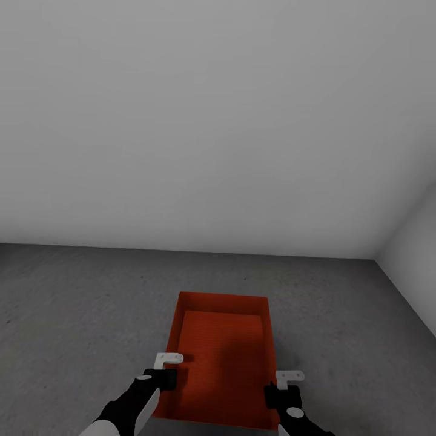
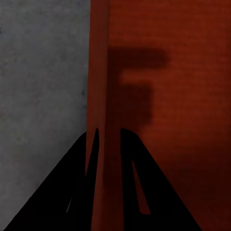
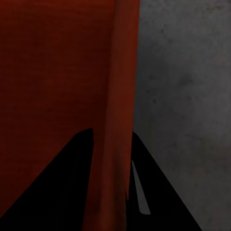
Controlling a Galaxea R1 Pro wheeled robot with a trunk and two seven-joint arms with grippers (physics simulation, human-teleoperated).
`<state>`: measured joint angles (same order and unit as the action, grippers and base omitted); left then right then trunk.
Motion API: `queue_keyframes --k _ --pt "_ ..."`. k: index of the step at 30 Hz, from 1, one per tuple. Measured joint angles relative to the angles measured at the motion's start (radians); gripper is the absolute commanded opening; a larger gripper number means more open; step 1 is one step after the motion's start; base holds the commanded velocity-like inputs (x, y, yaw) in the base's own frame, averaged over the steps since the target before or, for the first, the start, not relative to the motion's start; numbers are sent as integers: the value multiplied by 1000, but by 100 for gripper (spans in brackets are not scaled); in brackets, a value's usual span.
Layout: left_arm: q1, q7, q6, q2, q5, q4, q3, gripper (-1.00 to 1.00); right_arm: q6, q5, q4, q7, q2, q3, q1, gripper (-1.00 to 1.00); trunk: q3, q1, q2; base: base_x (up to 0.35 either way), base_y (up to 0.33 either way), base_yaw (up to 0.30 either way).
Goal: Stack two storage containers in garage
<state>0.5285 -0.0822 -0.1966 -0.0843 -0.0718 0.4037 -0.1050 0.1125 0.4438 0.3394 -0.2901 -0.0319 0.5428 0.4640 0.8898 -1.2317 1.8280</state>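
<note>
One orange-red storage container (image 1: 224,357) is right in front of me, over the grey concrete floor (image 1: 72,303) of the garage, its open top facing up. My left gripper (image 1: 166,378) is partly open around its left wall and my right gripper (image 1: 280,392) around its right wall. In the left wrist view the gripper (image 2: 107,139) straddles the thin orange wall (image 2: 98,86), one black finger on each side. The right wrist view has that gripper (image 3: 111,137) partly open the same way around the other wall (image 3: 122,72). I cannot tell whether the container rests on the floor or hangs just above it.
A plain white wall (image 1: 212,121) stands a short way beyond the container. A second white wall (image 1: 418,266) meets it in a corner at the right. Bare concrete stretches to the left and right of the container.
</note>
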Motion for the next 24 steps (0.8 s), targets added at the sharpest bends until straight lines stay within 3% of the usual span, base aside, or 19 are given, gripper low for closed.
queue_keyframes --k 1,24 --pt "-2 9 49 -1 7 -37 16 100 -2 -18 3 5 -1 -2 0 100 0 0 0 0 0 0" --pt "-2 5 51 -1 7 -44 17 100 -14 -15 3 4 -1 -3 0 100 0 0 0 0 0 0"
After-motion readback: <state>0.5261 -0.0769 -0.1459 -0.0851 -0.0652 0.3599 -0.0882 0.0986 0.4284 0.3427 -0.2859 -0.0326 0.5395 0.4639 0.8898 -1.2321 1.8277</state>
